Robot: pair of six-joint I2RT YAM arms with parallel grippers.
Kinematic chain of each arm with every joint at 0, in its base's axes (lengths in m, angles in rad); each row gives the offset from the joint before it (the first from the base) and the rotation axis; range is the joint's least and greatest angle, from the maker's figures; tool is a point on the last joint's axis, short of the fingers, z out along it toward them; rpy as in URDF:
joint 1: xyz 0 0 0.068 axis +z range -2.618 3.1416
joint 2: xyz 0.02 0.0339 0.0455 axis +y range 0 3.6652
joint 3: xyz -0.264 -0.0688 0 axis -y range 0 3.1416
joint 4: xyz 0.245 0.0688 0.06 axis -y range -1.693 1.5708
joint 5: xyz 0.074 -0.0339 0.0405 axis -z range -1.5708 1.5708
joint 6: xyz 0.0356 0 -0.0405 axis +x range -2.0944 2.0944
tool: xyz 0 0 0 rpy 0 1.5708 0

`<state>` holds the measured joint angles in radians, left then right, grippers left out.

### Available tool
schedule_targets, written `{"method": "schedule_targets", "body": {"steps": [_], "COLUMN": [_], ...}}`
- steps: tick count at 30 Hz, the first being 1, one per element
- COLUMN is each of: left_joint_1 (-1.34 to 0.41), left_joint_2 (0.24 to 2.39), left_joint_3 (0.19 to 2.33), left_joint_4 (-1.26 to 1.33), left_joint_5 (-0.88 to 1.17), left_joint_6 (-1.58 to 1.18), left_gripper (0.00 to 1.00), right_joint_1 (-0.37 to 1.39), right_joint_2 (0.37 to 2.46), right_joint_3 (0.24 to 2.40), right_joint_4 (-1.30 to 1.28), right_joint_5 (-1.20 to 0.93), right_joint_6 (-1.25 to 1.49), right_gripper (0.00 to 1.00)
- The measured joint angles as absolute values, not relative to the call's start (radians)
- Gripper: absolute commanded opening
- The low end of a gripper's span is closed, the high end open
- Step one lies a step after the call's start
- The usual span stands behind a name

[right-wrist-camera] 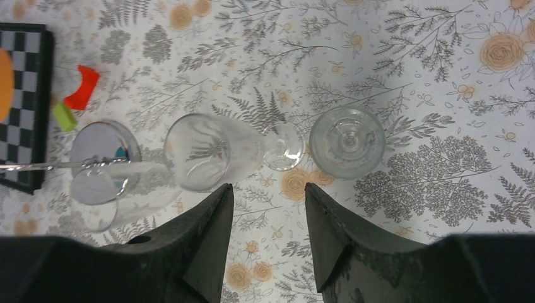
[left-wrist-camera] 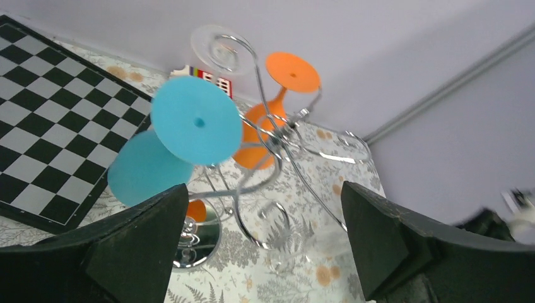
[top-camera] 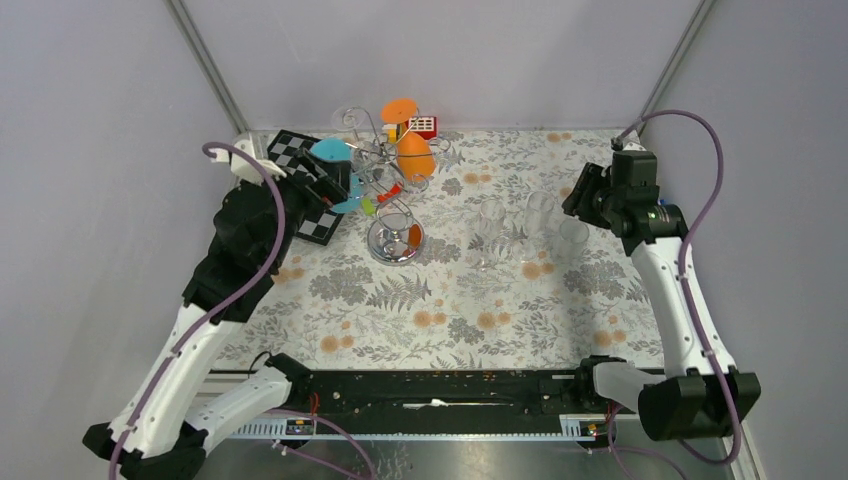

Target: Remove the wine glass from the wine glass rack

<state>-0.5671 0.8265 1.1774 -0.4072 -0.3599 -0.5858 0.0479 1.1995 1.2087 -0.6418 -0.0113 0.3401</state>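
Observation:
The silver wire wine glass rack point(top-camera: 385, 165) stands on its round shiny base point(top-camera: 395, 240) at the back left. Upside down on its arms hang a blue wine glass point(left-wrist-camera: 197, 120), an orange wine glass point(left-wrist-camera: 255, 136) and a clear one, of which I see the foot point(left-wrist-camera: 217, 50). My left gripper point(left-wrist-camera: 265, 189) is open just in front of the blue glass point(top-camera: 330, 152), with nothing between its fingers. My right gripper point(right-wrist-camera: 268, 187) hovers open above the cloth near two clear glasses point(right-wrist-camera: 211, 151) point(right-wrist-camera: 347, 142) and holds nothing.
A black-and-white chessboard point(top-camera: 300, 160) lies left of the rack, partly under my left arm. Three clear glasses point(top-camera: 540, 212) stand on the flowered cloth mid-right. Small red point(right-wrist-camera: 85, 85) and green point(right-wrist-camera: 63, 117) pieces lie near the rack base. A red-and-white box point(top-camera: 422, 126) sits behind the rack.

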Motion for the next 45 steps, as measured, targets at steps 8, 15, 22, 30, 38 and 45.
{"method": "schedule_targets", "body": {"steps": [8, 15, 22, 30, 38, 45], "left_joint_1": [-0.257, -0.157, -0.109, -0.073, -0.060, -0.051], "left_joint_2": [0.909, 0.905, 0.930, 0.963, 0.994, 0.990], "left_joint_3": [1.203, 1.153, 1.091, 1.074, 1.070, 1.069], "left_joint_4": [-0.422, -0.379, -0.321, -0.258, -0.252, -0.218], "left_joint_5": [-0.207, -0.086, 0.049, 0.141, 0.171, 0.208], "left_joint_6": [-0.749, -0.830, -0.876, -0.921, -0.950, -0.981], "left_gripper": [0.94, 0.66, 0.62, 0.42, 0.15, 0.00], "right_joint_1": [0.047, 0.046, 0.046, 0.046, 0.046, 0.046], "right_joint_2": [1.034, 0.989, 0.977, 0.952, 0.956, 0.958], "right_joint_3": [1.155, 1.146, 1.124, 1.122, 1.122, 1.122], "right_joint_4": [-0.638, -0.637, -0.634, -0.620, -0.617, -0.616], "right_joint_5": [-0.089, -0.152, -0.197, -0.227, -0.228, -0.228], "right_joint_6": [0.348, 0.369, 0.397, 0.410, 0.410, 0.410], "right_gripper": [0.58, 0.58, 0.59, 0.59, 0.59, 0.59]}}
